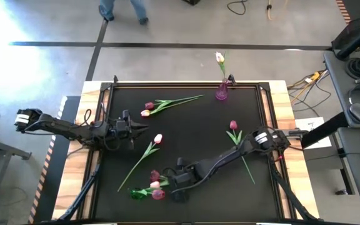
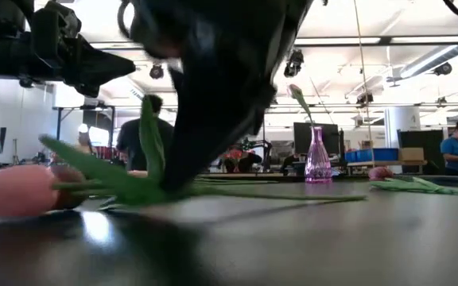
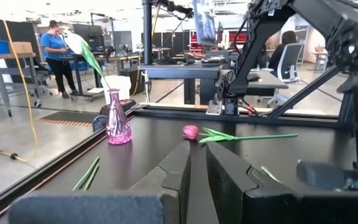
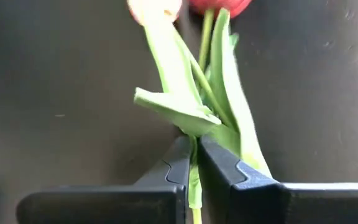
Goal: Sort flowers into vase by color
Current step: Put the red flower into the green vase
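My right gripper (image 1: 170,182) is low over the table's near left part, shut on a green tulip stem. A pale pink head (image 4: 155,9) and a dark magenta head (image 4: 219,6) lie just ahead of it; further heads (image 1: 157,185) lie beside a green vase (image 1: 137,194). A purple vase (image 1: 221,92) stands at the far edge and holds one pale tulip (image 1: 219,57). Loose tulips lie on the mat: a pair (image 1: 149,109), a pale one (image 1: 158,139) and a magenta one (image 1: 233,125). My left gripper (image 1: 145,128) is shut and empty, above the mat's left middle. My right gripper pinches a thin green stem (image 4: 194,153) between its two fingers, just below the leaves (image 4: 185,112) and across the stem's length. The fingers come slanting down from the table's right. The pale head (image 2: 14,191) rests at mat level, with the leaves spread low beside it.
A raised frame (image 1: 267,125) borders the black mat. The loose tulips' long stems (image 1: 180,100) cross the far left and the right of the mat. A person (image 1: 122,9) stands beyond the far edge. Cables and equipment (image 1: 355,56) are to the right of the table.
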`<state>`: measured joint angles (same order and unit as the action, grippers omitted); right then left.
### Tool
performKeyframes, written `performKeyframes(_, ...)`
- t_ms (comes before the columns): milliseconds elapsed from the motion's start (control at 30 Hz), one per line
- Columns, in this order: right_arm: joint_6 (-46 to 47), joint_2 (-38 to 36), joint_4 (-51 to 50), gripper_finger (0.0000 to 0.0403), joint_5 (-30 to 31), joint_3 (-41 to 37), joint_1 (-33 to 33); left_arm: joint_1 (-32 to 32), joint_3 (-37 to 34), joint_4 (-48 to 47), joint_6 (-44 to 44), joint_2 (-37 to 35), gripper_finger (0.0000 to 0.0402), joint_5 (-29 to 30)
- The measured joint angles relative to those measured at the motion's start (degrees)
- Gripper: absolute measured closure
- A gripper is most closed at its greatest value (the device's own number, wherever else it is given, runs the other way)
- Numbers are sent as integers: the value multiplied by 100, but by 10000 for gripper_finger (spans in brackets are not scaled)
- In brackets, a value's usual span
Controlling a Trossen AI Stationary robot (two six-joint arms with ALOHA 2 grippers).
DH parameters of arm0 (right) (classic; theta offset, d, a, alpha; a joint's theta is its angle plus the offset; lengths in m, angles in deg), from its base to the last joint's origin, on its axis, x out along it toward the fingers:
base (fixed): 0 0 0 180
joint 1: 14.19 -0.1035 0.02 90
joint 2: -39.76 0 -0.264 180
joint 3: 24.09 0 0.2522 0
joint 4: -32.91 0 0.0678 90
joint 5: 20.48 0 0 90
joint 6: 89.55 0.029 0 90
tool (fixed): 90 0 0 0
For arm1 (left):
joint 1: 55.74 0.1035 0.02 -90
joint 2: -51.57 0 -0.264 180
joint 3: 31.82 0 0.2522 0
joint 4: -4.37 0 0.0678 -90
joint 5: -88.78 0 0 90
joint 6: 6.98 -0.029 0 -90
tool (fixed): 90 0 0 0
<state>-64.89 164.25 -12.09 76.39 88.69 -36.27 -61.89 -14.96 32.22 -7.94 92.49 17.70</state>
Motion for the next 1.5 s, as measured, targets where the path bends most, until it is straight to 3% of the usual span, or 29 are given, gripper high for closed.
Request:
performKeyframes(400,1,-990,-132,385,-139,-271,-99,0,0,202,-61,-106,365,0)
performKeyframes(600,705,-1182,225,385,-1820,-776,237,0,0,216,-116,-188,365,2)
performKeyframes(967,945,-1217,299,385,-4033,-1121,897,0,0,214,-17,-217,365,2)
performKeyframes(1367,652,-1217,1837,385,-5634,-1707,1461,0,0,205,46,-224,365,0)
performKeyframes(1500,332,-1216,1873,385,-5641,-1880,1632,-1,0,201,63,-226,365,1)
